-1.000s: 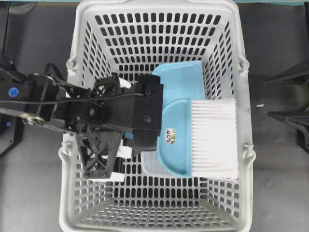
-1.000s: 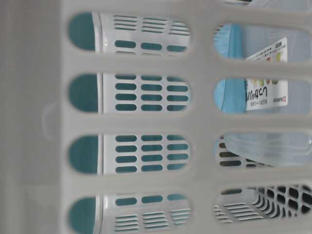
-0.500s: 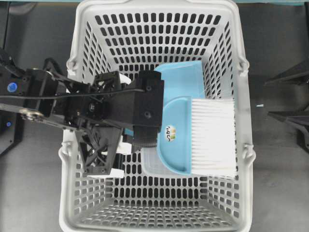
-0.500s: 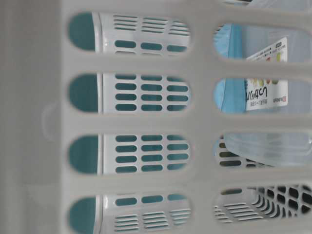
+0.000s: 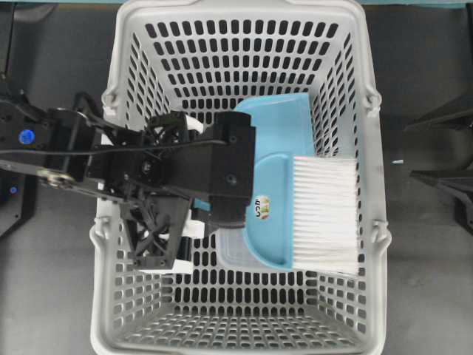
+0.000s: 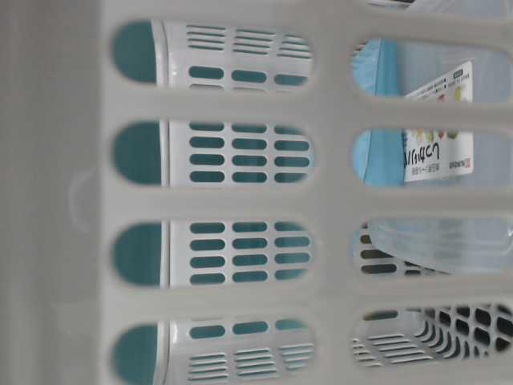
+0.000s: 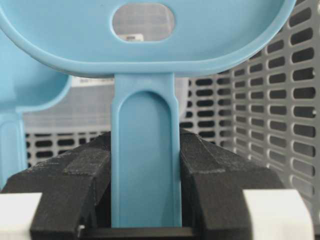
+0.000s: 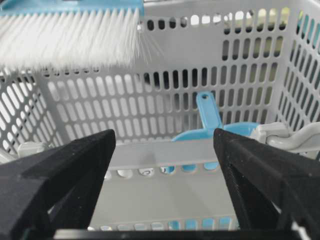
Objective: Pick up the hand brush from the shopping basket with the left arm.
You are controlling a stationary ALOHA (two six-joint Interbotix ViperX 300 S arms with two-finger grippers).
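Note:
The hand brush (image 5: 270, 222), light blue with a wide fan of white bristles (image 5: 325, 214), hangs over the light-grey shopping basket (image 5: 373, 148), above its rim. My left gripper (image 7: 145, 160) is shut on the brush's thin handle (image 7: 145, 165); both black fingers press its sides, and the handle hole shows above. In the overhead view the left arm (image 5: 185, 177) reaches over the basket from the left. My right gripper (image 8: 165, 145) is open and empty outside the basket's wall; the bristles (image 8: 70, 37) show high in its view.
A light-blue dustpan (image 5: 284, 126) lies in the basket behind the brush; it also shows in the right wrist view (image 8: 207, 112). A clear plastic container (image 5: 233, 255) lies under the brush. The basket's slotted walls close in on all sides.
The left arm has stayed almost still over the basket with the brush still gripped. The bristles sit in about the same place in the overhead view. The right gripper has not moved.

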